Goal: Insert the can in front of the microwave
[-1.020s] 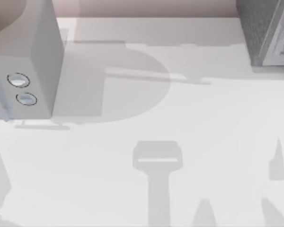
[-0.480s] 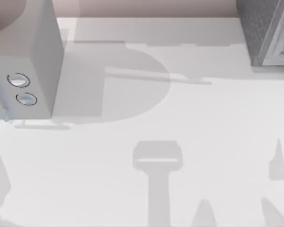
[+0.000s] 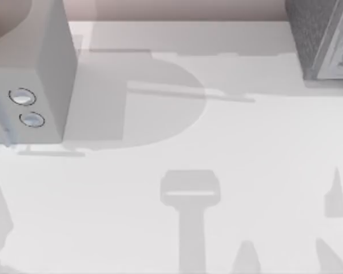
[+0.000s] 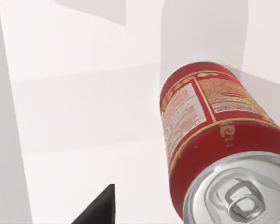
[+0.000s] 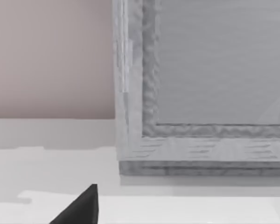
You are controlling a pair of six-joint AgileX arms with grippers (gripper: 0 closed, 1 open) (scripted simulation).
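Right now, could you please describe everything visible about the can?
The can, seen in the left wrist view, is red with gold trim, a pale printed label panel and a silver top with its pull tab unopened. It looks like metal, undented. It stands on the white table. Nothing touches its visible sides.

Left tool point(image 4: 97, 207) black pointed fingertip, right tool point(image 5: 79, 207) likewise
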